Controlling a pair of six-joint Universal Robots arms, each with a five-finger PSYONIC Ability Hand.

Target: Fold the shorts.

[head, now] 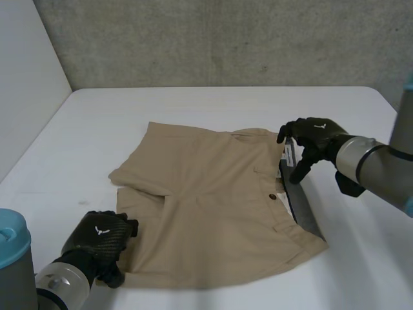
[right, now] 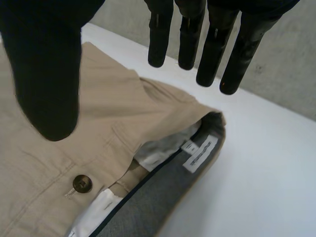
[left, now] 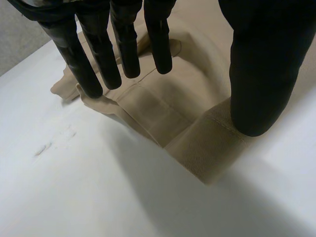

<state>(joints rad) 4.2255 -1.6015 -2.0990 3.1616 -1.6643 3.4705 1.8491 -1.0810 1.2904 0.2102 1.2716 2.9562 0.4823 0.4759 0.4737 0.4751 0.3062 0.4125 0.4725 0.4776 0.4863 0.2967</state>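
Tan shorts (head: pixel 213 200) lie spread flat in the middle of the white table, waistband toward my right arm. My left hand (head: pixel 100 239) is at the near leg hem corner (left: pixel 207 148), open. Its straight fingers (left: pixel 126 44) hover over the cloth and its thumb rests by the hem. My right hand (head: pixel 316 135) is open above the far end of the waistband, fingers (right: pixel 212 49) straight and thumb spread apart, holding nothing. The waistband gapes there, showing grey lining (right: pixel 153 197), a white label (right: pixel 200 154) and a brown button (right: pixel 82 183).
The bare white table (head: pixel 193 110) surrounds the shorts, with free room at the back and on both sides. A grey concrete wall (head: pixel 226 39) stands behind the table and a pale panel (head: pixel 26 77) stands along its left side.
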